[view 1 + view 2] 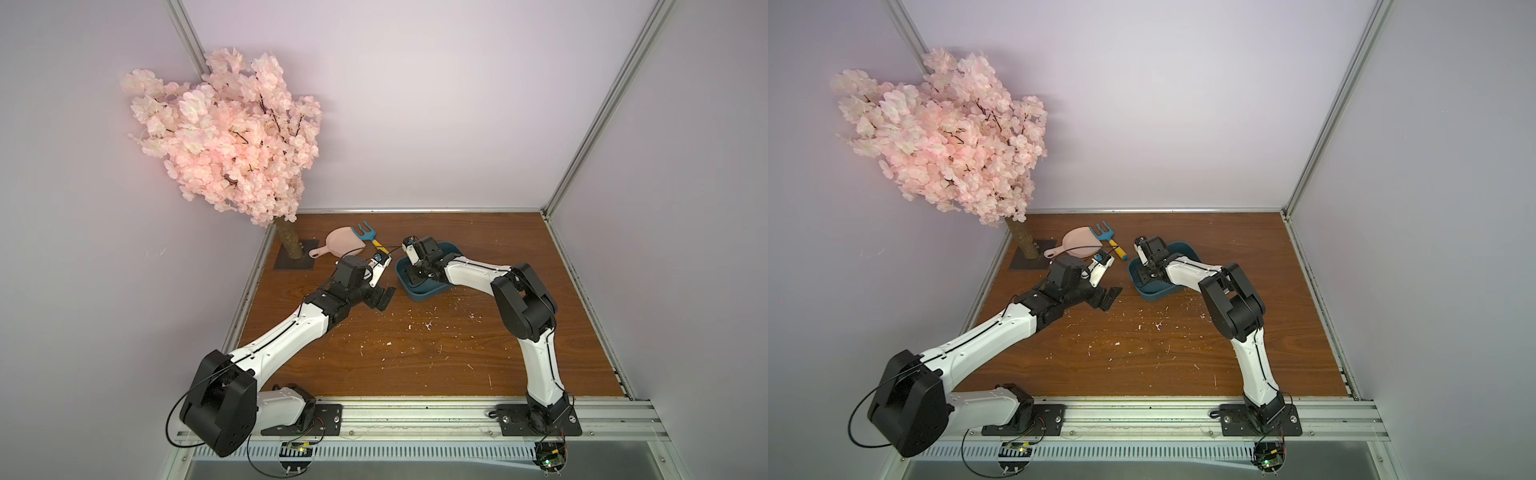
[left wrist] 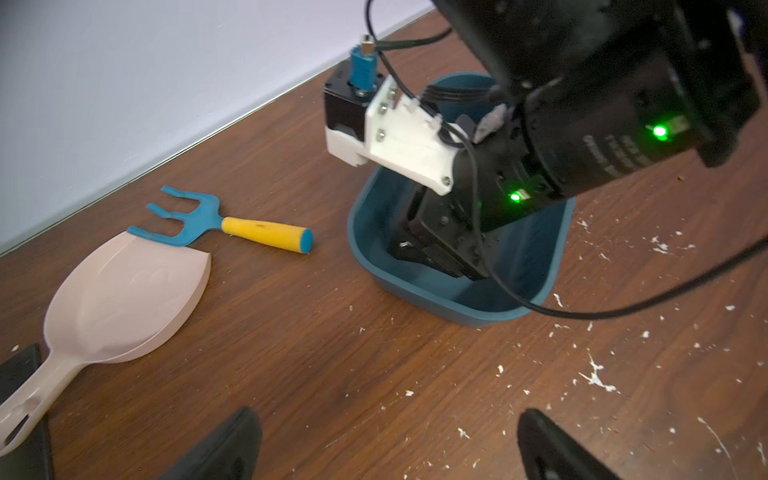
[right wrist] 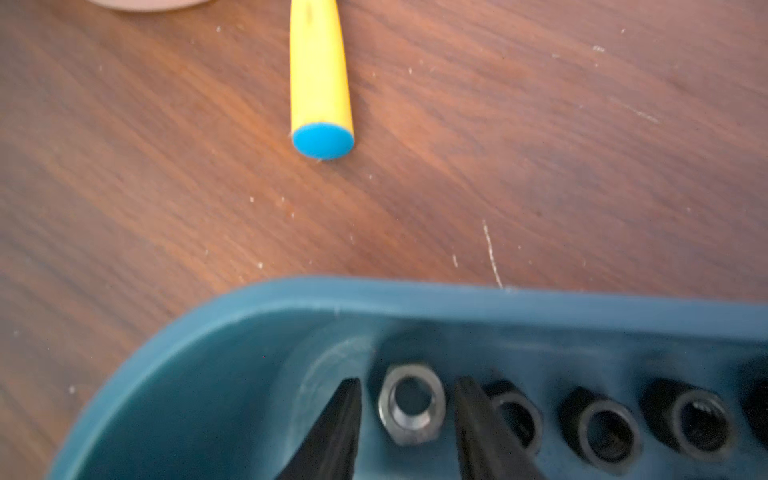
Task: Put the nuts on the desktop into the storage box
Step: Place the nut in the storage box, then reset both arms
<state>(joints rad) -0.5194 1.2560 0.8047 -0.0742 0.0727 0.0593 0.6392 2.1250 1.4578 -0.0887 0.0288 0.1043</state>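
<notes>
The teal storage box (image 1: 424, 296) (image 1: 1156, 295) (image 2: 415, 286) stands on the desktop (image 1: 415, 353) behind its middle. My right gripper (image 3: 407, 384) (image 1: 415, 276) reaches down into it, jaws slightly open. A silver nut (image 3: 411, 403) lies on the box floor between the fingertips, with a gap on each side. Beside it inside the box sit black nuts (image 3: 602, 428) (image 3: 698, 419). My left gripper (image 2: 390, 444) (image 1: 382, 300) (image 1: 1111, 297) hovers wide open and empty over bare wood, left of the box. Only white flecks show on the board.
A pink dustpan (image 1: 338, 243) (image 2: 124, 299) and a blue rake with a yellow handle (image 1: 370, 235) (image 2: 266, 235) (image 3: 320, 75) lie behind and left of the box. A pink blossom tree (image 1: 224, 133) stands on a dark base (image 1: 293, 259) at the back left. Aluminium rails edge the board.
</notes>
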